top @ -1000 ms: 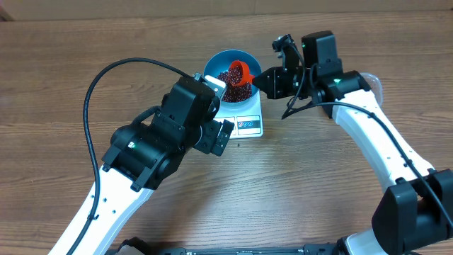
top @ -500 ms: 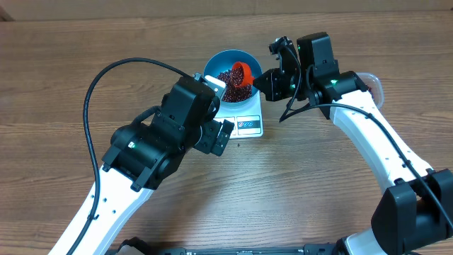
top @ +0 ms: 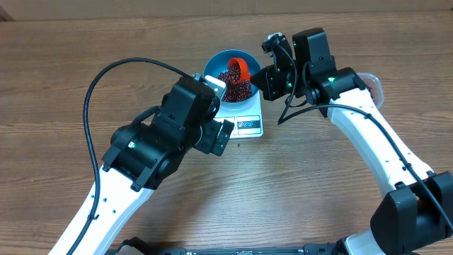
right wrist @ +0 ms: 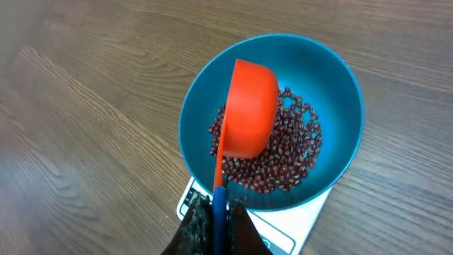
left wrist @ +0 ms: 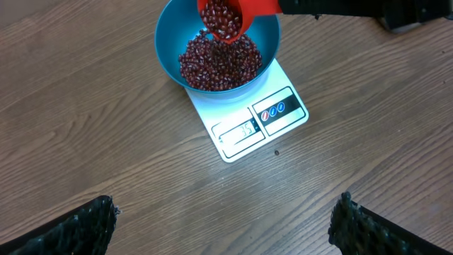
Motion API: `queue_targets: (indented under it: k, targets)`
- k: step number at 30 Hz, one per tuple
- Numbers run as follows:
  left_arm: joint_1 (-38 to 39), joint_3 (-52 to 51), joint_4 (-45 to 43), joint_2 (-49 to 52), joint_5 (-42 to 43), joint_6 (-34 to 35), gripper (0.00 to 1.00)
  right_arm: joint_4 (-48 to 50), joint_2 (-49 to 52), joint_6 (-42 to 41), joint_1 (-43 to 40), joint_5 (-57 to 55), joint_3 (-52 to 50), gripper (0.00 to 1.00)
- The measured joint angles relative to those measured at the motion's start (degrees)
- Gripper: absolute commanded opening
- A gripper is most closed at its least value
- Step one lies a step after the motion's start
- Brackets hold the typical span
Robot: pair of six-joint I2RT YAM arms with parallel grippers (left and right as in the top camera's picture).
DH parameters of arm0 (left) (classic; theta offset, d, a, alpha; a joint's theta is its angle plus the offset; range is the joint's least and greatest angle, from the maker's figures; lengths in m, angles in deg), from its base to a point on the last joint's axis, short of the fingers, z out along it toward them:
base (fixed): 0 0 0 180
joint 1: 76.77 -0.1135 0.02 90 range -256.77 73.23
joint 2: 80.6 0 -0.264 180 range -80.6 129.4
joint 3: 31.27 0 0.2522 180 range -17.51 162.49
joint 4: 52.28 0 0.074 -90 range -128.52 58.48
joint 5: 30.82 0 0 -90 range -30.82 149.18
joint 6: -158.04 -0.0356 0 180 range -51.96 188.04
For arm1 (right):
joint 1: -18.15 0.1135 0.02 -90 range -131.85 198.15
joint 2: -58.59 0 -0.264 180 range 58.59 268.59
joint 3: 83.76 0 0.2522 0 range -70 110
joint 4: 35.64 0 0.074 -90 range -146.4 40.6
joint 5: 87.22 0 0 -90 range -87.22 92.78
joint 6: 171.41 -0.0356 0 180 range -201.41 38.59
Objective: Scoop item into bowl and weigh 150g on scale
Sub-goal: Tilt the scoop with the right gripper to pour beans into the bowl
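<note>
— Nearest first: how do your jaws stand?

— My left gripper [left wrist: 225, 227] hangs over the bare wooden table [left wrist: 106, 156]. Its two fingers [left wrist: 78, 227] are spread as wide as they go, with nothing between them. My right gripper [right wrist: 215, 225] is pressed together on the thin handle of the red scoop [right wrist: 248, 110]. In the right wrist view the handle runs straight up out of my fingertips.

— What lies just past the empty one?

— The white scale [left wrist: 249, 117], with its display and label panels on the edge facing my left wrist. Digits show on it, but they are too small for me to read surely. One dark speck [left wrist: 277, 151] lies on the table just off that edge.

— And the bowl?

— The blue bowl [left wrist: 168, 42] sits on the scale's far half and covers it. The beans [left wrist: 219, 64] lie heaped in its bottom, and the blue wall is bare above them all round.

— Where is the scoop?

— Over the bowl, tipped on its side with its mouth turned towards my left wrist, and beans show in the mouth. I cannot tell whether its lip touches the heap.

— Anything farther off?

— From overhead, a pale clear container [top: 374, 81] peeks out behind my right arm, well apart from the scale.
</note>
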Motion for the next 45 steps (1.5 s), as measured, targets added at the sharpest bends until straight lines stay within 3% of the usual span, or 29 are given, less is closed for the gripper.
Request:
queue_targets:
  k: [7, 22, 35, 45]
  targets:
    - [0.0, 0.0, 0.0, 0.0, 0.0, 0.0, 1.0, -2.49, 0.0, 4.31, 0.76, -0.98, 0.04, 0.04]
    - [0.0, 0.0, -0.02, 0.0, 0.0, 0.0, 1.0, -2.27, 0.0, 2.6, 1.36, -6.71, 0.04, 0.03]
    - [0.0, 0.0, 0.0, 0.0, 0.0, 0.0, 1.0, -2.75, -0.09, 6.27, 1.38, -2.21, 0.04, 0.04]
    - [0.0, 0.0, 0.0, 0.0, 0.0, 0.0, 1.0, -2.56, -0.42, 4.52, 1.38, -4.7, 0.04, 0.04]
